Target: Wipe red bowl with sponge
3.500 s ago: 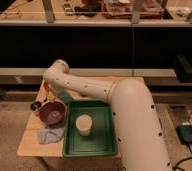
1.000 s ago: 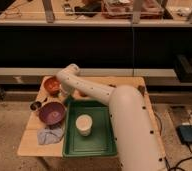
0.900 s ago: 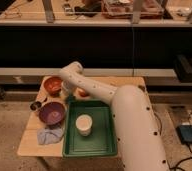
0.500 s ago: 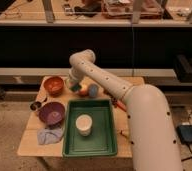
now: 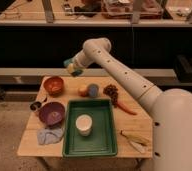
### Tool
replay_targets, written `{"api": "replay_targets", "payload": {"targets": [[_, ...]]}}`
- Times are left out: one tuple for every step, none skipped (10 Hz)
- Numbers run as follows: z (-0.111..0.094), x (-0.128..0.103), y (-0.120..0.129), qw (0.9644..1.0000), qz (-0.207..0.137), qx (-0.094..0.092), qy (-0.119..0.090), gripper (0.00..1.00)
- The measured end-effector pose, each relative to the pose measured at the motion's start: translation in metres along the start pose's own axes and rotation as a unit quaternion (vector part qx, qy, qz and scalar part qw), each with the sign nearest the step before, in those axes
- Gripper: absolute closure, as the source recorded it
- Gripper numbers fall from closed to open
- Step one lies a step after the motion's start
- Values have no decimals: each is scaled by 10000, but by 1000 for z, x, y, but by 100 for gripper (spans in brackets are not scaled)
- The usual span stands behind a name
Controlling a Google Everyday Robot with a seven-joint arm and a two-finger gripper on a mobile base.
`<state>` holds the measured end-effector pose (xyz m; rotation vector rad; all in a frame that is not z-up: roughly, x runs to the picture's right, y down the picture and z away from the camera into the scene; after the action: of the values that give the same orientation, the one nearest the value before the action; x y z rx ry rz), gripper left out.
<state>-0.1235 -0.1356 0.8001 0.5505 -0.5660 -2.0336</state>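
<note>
The red bowl (image 5: pixel 54 85) sits at the table's back left corner, small and orange-red with a darker inside. My gripper (image 5: pixel 71 67) hangs in the air above and just right of it, off the table surface. It is shut on nothing; its own teal-green and yellowish parts show at the end of the white arm. The gripper is not touching the bowl.
A purple bowl (image 5: pixel 51 113) and a small metal cup (image 5: pixel 35 105) stand in front of the red bowl. A pale blue rag (image 5: pixel 50 135) lies at the front left. A green tray (image 5: pixel 101 142) holds a white cup (image 5: pixel 83 124). Fruit, grapes (image 5: pixel 110 90) and a carrot (image 5: pixel 124 107) lie to the right.
The arm has risen from low over the table's left side. The gripper now hangs higher, above and right of the red bowl, with nothing in it.
</note>
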Motion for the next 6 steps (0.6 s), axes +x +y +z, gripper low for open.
{"api": "replay_targets", "payload": {"targets": [[-7,17,-3,9994,-151,-129,293,100],[-6,32,-8,9979,-169,-312,533,100],[-2,44,-12,9961,-169,-490,708,100],[-1,50,-14,9951,-155,-556,807,100],[0,54,-14,9939,-161,-636,883,100],[0,55,-15,9939,-163,-636,887,100]]}}
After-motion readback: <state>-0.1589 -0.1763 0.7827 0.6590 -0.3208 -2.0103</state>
